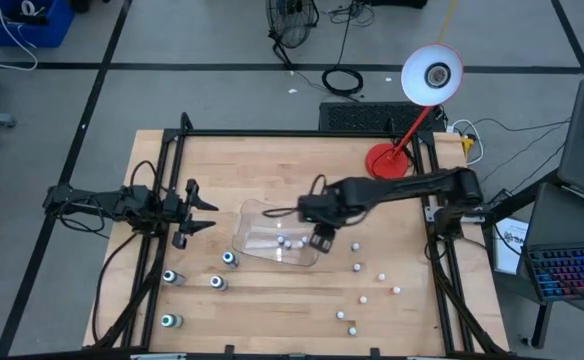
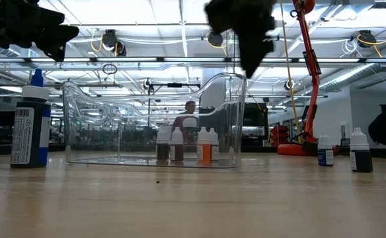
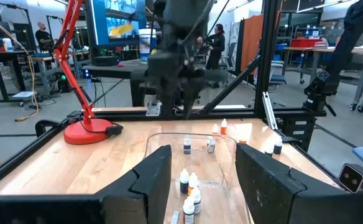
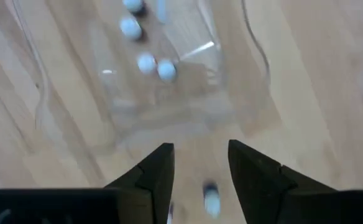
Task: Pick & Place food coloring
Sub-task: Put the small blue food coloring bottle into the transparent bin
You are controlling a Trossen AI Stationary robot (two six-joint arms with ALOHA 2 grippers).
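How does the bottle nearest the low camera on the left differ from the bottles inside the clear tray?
The blue-capped bottle stands on bare table, outside the clear tray; the tray bottles stand inside it, clustered. It has a blue cap and dark body; they have white caps, one with orange contents. All stand upright.

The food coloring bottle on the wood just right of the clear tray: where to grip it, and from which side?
Take the food coloring bottle by its body under the cap, coming straight down. It stands upright with bare wood around it, and the open right gripper hangs just beside it, over the end of the tray. The left gripper waits at the table's left.
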